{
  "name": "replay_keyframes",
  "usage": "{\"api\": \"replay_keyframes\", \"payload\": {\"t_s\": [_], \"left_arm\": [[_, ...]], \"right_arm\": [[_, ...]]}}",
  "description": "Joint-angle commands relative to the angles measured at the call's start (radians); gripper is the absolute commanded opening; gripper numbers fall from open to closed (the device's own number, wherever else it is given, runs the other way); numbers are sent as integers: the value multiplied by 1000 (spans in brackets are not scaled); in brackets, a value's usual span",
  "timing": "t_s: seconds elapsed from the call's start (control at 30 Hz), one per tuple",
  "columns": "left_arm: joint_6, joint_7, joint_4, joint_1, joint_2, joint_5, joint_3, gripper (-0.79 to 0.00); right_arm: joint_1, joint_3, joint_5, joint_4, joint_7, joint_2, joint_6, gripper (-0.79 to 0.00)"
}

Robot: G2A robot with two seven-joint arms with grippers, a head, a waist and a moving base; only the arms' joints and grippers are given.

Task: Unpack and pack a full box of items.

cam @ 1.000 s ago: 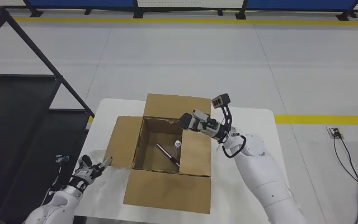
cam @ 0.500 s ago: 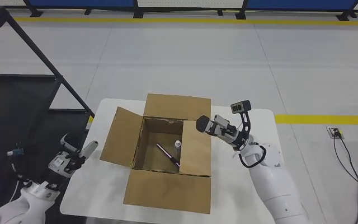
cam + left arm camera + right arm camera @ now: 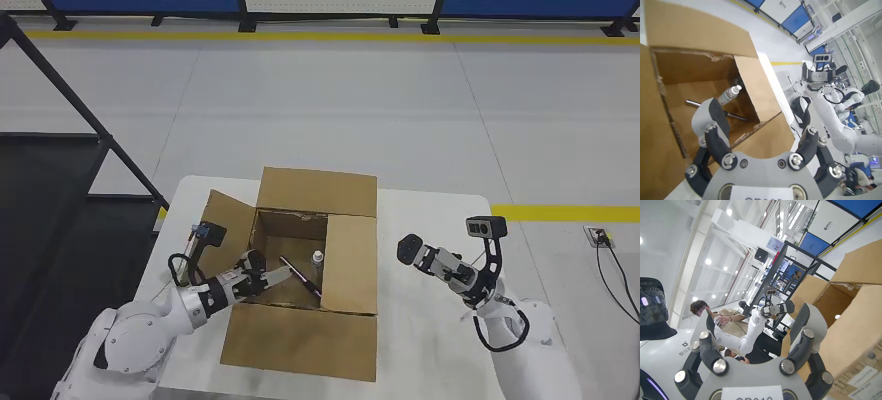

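The left claw [image 3: 250, 275] has swung in from beyond the worktop's [image 3: 425, 340] left edge and now hangs at the box's [image 3: 300, 345] left wall, just inside the rim. Its fingers are spread wide and hold nothing. The right claw [image 3: 410, 248], which a second ago hovered over the right flap [image 3: 352, 265], has drawn back to the right and now sits over bare worktop, apart from the box. It too is spread open and empty. The left flap [image 3: 215, 225] stands more upright than it did.

On the box floor lie a small clear bottle [image 3: 317, 259] with a white cap, close to the right flap, and a dark rod [image 3: 300, 277] lying slantwise just beside it. In the left wrist view both sit ahead of the left claw [image 3: 761, 121], the bottle [image 3: 728, 94] beyond the rod [image 3: 734, 116].

The swap of arms suggests the unpacking is near its end, with the left arm taking the next pick. The rod is likely the nearer target. It lies flat, so the claw probably has to go deep and straddle it. The right flap leans over the opening and may crowd a reach for the bottle.
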Motion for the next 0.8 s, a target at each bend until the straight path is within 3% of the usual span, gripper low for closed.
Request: {"api": "replay_keyframes", "payload": {"t_s": [0.0, 0.33, 0.43, 0.77], "left_arm": [[17, -33, 39, -40, -3, -8, 43, 0], [17, -33, 39, -40, -3, -8, 43, 0], [61, -17, 64, -36, -9, -60, 69, 0], [121, -44, 291, -228, -57, -122, 291, 0]], "right_arm": [[-19, 16, -19, -5, -11, 6, 5, 0], [-19, 16, -19, -5, -11, 6, 5, 0], [-29, 14, -16, -27, -43, 8, 16, 0], [-34, 47, 36, -13, -12, 29, 1, 0]]}}
